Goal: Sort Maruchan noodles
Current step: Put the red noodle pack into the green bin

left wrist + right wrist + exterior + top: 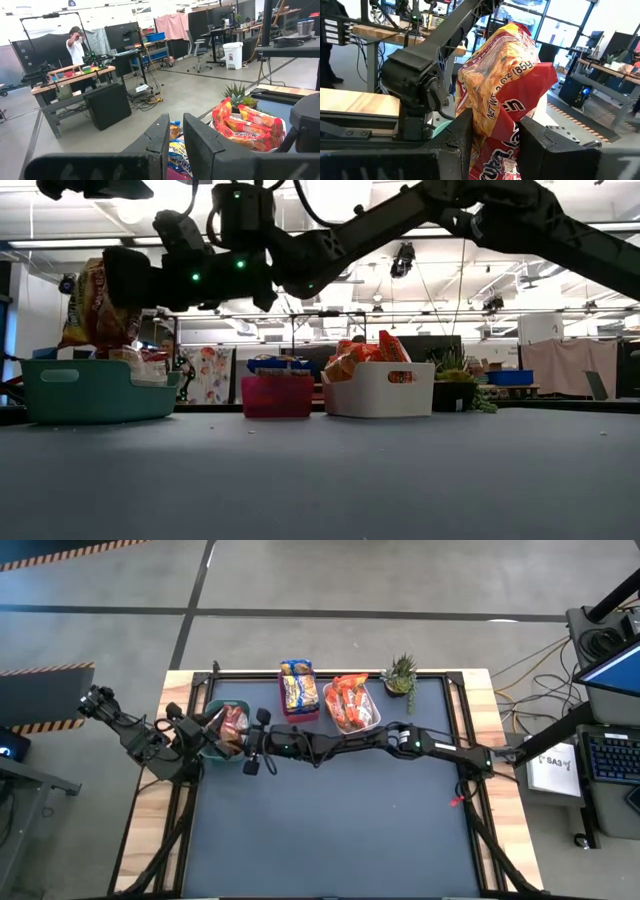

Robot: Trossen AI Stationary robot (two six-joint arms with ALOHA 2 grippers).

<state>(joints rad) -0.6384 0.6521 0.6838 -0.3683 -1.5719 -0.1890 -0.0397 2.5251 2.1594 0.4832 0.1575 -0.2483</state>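
Note:
A red-orange Maruchan noodle packet (507,70) stands upright over the green bin (90,392) at the table's far left, with my right gripper (495,132) shut on it. The green bin holds more packets (233,720). Yellow-and-blue packets (298,688) lie in the red bin (277,396), and orange ones (350,700) in the white bin (378,390). My left gripper (176,137) hovers level high above the green bin, its fingers nearly together with nothing between them. My right gripper pinches the packet's lower part (492,117) between its two fingers, and the wrapper crumples there. The fingers come level from the table's right side. The packet stands upright above them (95,305), lifted clear over the green bin.
The three bins stand in a row along the far edge, with a small potted plant (400,675) to the right of the white bin. The dark mat (330,830) toward the near edge lies bare. A person stands in the room far beyond the table.

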